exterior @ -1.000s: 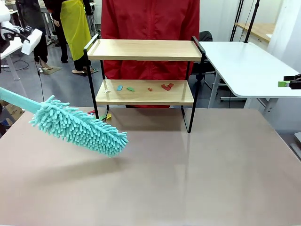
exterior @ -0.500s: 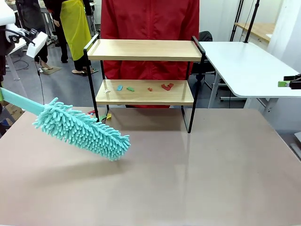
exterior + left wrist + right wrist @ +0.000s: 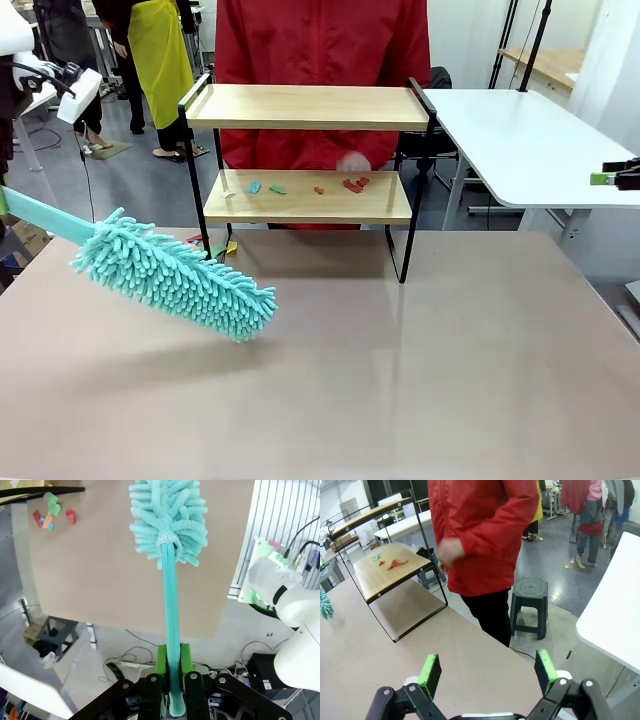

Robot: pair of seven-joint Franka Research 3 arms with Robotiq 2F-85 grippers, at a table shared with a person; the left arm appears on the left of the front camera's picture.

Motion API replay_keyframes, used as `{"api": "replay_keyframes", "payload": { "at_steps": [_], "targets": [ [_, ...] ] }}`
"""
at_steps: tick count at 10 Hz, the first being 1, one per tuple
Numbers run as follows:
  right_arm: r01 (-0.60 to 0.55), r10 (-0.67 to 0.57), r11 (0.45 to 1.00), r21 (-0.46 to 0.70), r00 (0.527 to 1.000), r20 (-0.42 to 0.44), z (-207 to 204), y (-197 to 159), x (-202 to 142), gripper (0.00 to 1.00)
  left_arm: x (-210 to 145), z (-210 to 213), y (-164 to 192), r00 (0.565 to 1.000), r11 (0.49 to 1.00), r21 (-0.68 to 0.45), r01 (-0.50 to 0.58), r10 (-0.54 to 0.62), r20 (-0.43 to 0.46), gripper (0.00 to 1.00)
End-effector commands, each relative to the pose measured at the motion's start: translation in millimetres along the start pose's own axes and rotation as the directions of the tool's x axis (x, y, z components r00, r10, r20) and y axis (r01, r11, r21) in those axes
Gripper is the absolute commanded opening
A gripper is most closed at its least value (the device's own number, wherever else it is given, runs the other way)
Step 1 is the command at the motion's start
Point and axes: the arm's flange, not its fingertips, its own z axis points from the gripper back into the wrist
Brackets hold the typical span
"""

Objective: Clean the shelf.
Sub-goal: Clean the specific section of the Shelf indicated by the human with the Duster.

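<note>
The shelf [image 3: 300,106] stands at the table's far side, a two-tier rack with wooden boards on a black frame. Small red, green and blue scraps [image 3: 350,185] lie on its lower board [image 3: 380,207]. My left gripper [image 3: 172,672] is shut on the teal handle of a fluffy teal duster [image 3: 167,515]. The duster [image 3: 175,275] hangs over the table in front of and to the left of the shelf, head tilted down to the right. My right gripper [image 3: 487,672] is open and holds nothing, far off to the shelf's [image 3: 385,567] right. A person's hand [image 3: 352,162] is at the lower board's right end.
A person in a red jacket [image 3: 320,50] stands right behind the shelf. More scraps [image 3: 222,245] lie on the table by the shelf's left legs. A white table [image 3: 520,140] is at the right, and a dark stool [image 3: 530,587] stands on the floor.
The duster has shifted a little to the right and down. The person's hand has come in at the right end of the lower board.
</note>
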Motion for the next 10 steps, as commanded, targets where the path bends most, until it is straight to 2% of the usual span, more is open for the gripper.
{"api": "replay_keyframes", "payload": {
  "at_steps": [1, 10],
  "targets": [
    [-0.003, 0.003, 1.0, 0.0, 1.0, -0.002, 0.0, 1.8, 1.5, 1.0, -1.6, 1.8, -0.5, 1.0, 1.0, 0.008, -0.005, 0.005, 0.001, 0.13],
    [-0.003, 0.003, 1.0, 0.0, 1.0, -0.002, 0.0, 1.8, 1.5, 1.0, -1.6, 1.8, -0.5, 1.0, 1.0, 0.008, -0.005, 0.005, 0.001, 0.13]
  ]
}}
